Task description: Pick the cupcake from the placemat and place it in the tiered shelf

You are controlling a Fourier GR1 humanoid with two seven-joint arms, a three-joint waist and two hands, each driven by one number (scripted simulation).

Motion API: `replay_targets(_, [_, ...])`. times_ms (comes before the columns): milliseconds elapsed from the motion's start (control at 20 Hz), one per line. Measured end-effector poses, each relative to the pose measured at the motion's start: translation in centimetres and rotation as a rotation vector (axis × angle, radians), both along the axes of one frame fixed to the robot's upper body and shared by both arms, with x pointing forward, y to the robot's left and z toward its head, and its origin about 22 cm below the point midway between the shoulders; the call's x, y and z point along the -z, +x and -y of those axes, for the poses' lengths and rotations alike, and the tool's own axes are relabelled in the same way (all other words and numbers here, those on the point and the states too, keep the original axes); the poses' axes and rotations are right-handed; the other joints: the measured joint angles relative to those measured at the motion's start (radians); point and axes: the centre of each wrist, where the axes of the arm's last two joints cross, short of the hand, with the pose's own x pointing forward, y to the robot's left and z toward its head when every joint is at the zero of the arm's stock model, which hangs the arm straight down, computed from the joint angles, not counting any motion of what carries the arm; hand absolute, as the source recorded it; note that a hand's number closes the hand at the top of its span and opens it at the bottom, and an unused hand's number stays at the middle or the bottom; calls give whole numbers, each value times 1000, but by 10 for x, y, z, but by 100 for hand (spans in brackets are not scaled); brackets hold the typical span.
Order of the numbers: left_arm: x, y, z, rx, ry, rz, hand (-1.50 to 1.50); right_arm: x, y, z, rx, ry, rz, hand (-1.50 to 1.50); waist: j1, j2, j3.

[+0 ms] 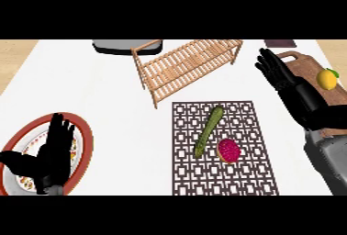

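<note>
White counter (102, 92) fills the view, with a dark patterned placemat (224, 179) on it. Right hand (278, 69) hangs beyond the placemat's far right corner, fingers straight and spread, holding nothing. Left hand (54, 147) rests well left of the placemat over a red-rimmed plate (85, 137), fingers straight. On the placemat the cupcake (228, 150) lies just beside a cucumber (209, 131). Behind the placemat stands the wooden tiered shelf (186, 64).

1 pink-frosted cupcake (228, 150); 1 long green cucumber (209, 131) (both on 1 dark lattice placemat (224, 181)); 1 slatted wooden tiered shelf (184, 64); 1 red-rimmed plate (84, 133); 1 yellow lemon (327, 79) on 1 wooden cutting board (305, 62); 2 black hands, left (49, 156), right (274, 69).
</note>
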Motion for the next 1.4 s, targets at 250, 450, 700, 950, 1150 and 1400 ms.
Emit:
replay_targets(250, [5, -5, -12, 110, 132, -41, 0, 15, -15, 42, 336, -118, -88, -150, -87, 7, 11])
replay_targets(450, [11, -13, -19, 222, 228, -101, 0, 43, -40, 102, 715, -317, -246, 150, -164, 15, 10])
replay_targets(700, [15, -10, -16, 381, 289, -147, 0, 78, -81, 81, 927, -155, -303, -150, -133, 12, 16])
replay_targets(950, [16, 2, -5, 477, 312, -143, 0, 66, -119, 38, 869, -130, -251, -150, -83, 14, 17])
replay_targets(1150, [14, 7, 2, 517, 320, -145, 0, 38, -134, 11, 777, -186, -290, -150, -55, 16, 16])
replay_targets(1400, [13, 14, 5, 542, 331, -140, 0, 20, -141, -5, 702, -406, -431, -150, -29, 21, 12])
